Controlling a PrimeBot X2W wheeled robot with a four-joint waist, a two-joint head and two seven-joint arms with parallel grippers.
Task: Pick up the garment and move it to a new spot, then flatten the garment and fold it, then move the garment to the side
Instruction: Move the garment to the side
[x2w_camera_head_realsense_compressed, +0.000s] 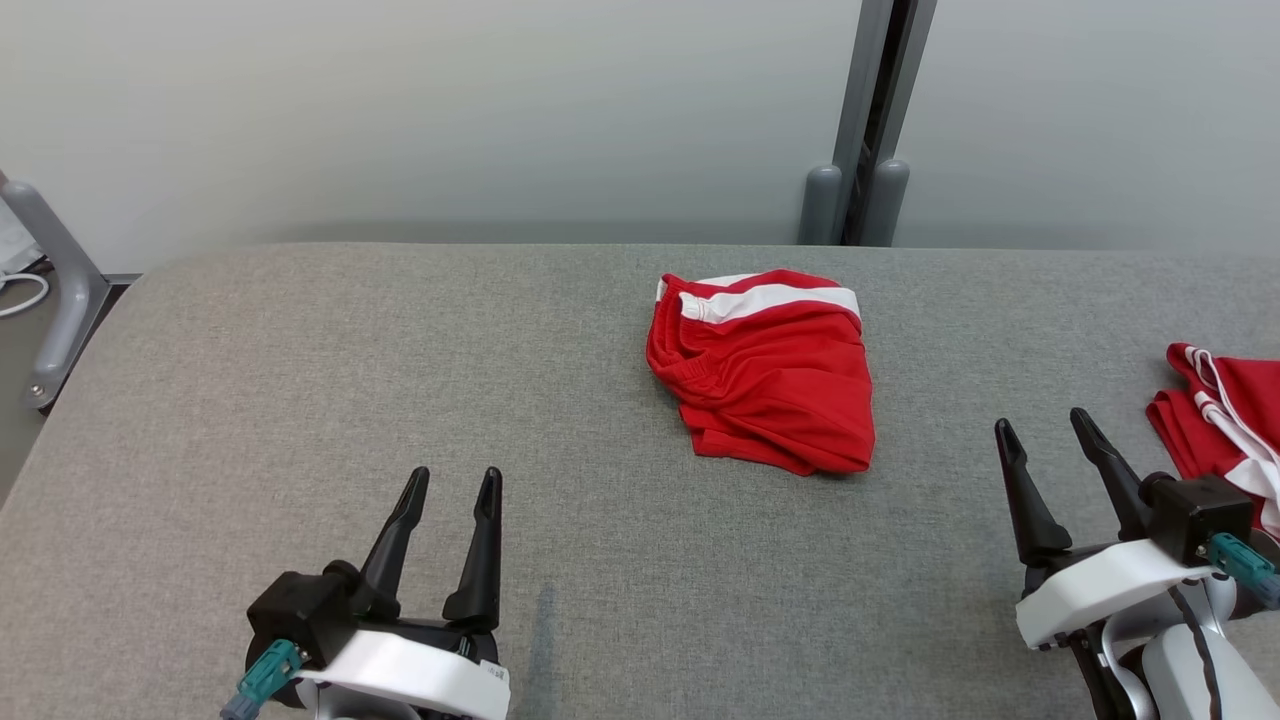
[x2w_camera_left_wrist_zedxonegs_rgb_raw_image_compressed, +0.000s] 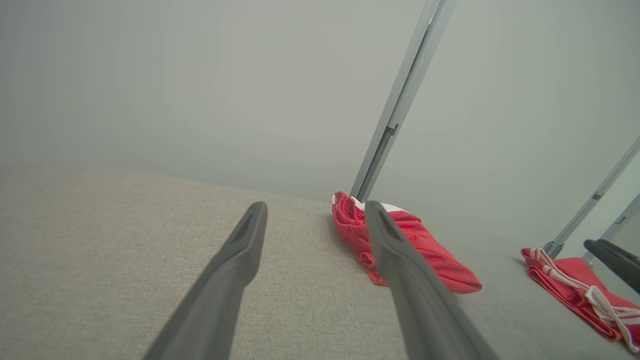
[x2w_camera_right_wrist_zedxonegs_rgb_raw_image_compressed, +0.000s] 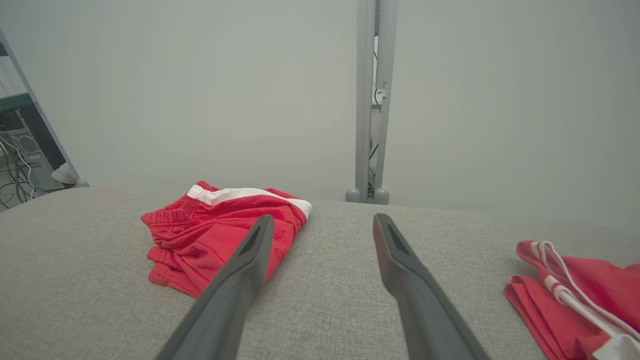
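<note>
Jaws of the left gripper (x2w_camera_head_realsense_compressed: 456, 478) stand wide apart with nothing between them. The gripper hangs low over the near left part of the grey cloth-covered table (x2w_camera_head_realsense_compressed: 300, 380), its dark fingers pointing toward the far edge. The right gripper (x2w_camera_head_realsense_compressed: 1042, 422) is likewise spread and empty. It sits over the near right part of the table with its fingers leaning a little to the left.

Between the two and farther back lies the garment (x2w_camera_head_realsense_compressed: 765, 375) — a pair of red shorts with a white band along its far edge. It is bunched into a rough folded heap slightly right of the table's middle. Its gathered waistband faces left, and it rests flat on the cloth, well apart from both grippers. In the left wrist view one finger crosses in front of it, but the head view shows clear table between them.

Just beyond the right gripper, at the table's right edge, lies a second red garment (x2w_camera_head_realsense_compressed: 1225, 420) with white stripes and a white cord, partly cut off by the frame.

Behind the table rises a plain pale wall (x2w_camera_head_realsense_compressed: 450, 110), split by a grey upright post (x2w_camera_head_realsense_compressed: 868, 120) with two rounded feet. At the far left a grey metal bracket (x2w_camera_head_realsense_compressed: 55, 290) slants down beside the table's corner.
</note>
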